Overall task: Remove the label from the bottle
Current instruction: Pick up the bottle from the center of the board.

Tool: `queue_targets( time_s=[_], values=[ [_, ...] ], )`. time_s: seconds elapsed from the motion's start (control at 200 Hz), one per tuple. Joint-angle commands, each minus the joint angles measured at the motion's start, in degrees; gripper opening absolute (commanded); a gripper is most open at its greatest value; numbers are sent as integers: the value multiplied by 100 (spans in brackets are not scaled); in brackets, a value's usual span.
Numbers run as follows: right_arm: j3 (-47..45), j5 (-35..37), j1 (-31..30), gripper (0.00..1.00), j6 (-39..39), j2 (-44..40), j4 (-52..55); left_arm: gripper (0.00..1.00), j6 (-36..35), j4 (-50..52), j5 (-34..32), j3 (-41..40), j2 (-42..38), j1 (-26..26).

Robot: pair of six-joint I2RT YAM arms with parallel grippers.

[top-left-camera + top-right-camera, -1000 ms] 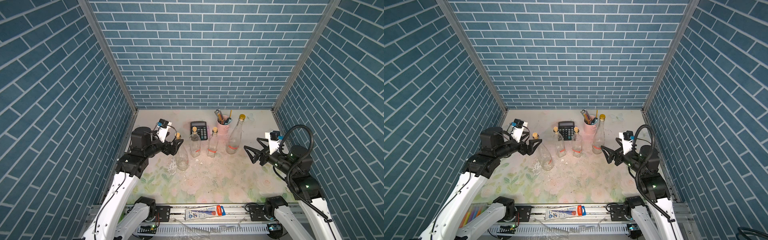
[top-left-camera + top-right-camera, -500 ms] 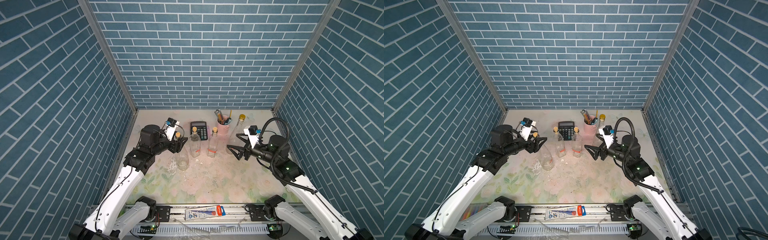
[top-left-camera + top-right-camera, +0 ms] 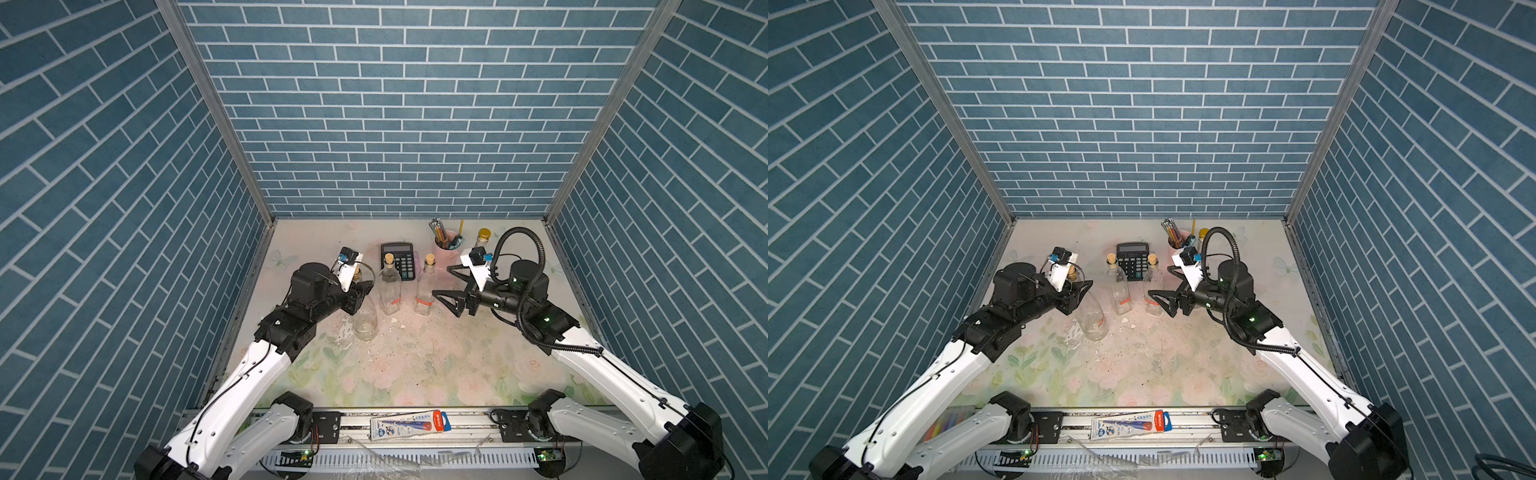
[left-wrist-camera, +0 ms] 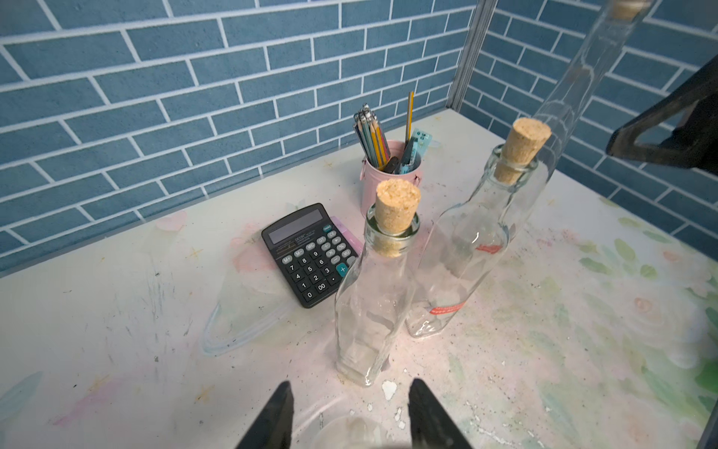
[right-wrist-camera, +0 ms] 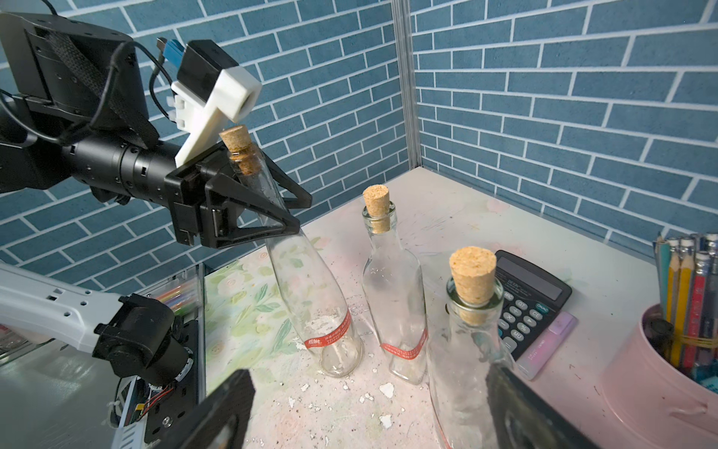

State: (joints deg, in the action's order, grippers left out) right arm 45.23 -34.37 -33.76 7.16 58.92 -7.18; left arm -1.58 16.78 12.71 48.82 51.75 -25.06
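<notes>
A clear round bottle (image 3: 365, 322) (image 3: 1092, 322) (image 5: 311, 280) with a cork stands leaning at the left of the row. Near its base runs a red label (image 5: 330, 336) strip with white residue above it. My left gripper (image 3: 365, 289) (image 3: 1084, 286) (image 5: 304, 214) is closing on this bottle's neck just below the cork. In the left wrist view my left gripper (image 4: 351, 385) shows only its black fingers with the bottle's shoulder (image 4: 349, 431) below. My right gripper (image 3: 442, 281) (image 3: 1160, 281) (image 5: 369, 412) is open beside a square corked bottle (image 3: 424, 291) (image 5: 470, 350), holding nothing.
A second square corked bottle (image 3: 390, 286) with a red strip stands mid-row. Behind are a black calculator (image 3: 397, 259), a pink cup of pencils (image 3: 446, 247) and a tall gold-capped bottle (image 3: 482, 237). White label scraps (image 3: 345, 332) litter the floral table. A tube package (image 3: 409, 424) lies on the front rail.
My left gripper's jaws have narrowed around the round bottle's neck. My right arm has swung in from the right to the square bottle, still open.
</notes>
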Motion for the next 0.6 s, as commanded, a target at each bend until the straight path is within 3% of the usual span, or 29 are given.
queue_targets(
  time_s=[0.0, 0.25, 0.405, 0.595],
  values=[
    [153, -307, -56, 94, -188, 118, -265, 38, -69, -150, -142, -9, -159, -28],
    [310, -151, -647, 94, -187, 699, -711, 1, -511, 719, -319, 454, -496, -19],
    [425, 319, -1184, 94, 131, 1137, -1203, 0, -501, 1098, -600, 732, -626, 14],
    [624, 1396, -1980, 92, 542, 1788, -1641, 0, -25, 1774, -1800, 1372, -597, 28]
  ],
)
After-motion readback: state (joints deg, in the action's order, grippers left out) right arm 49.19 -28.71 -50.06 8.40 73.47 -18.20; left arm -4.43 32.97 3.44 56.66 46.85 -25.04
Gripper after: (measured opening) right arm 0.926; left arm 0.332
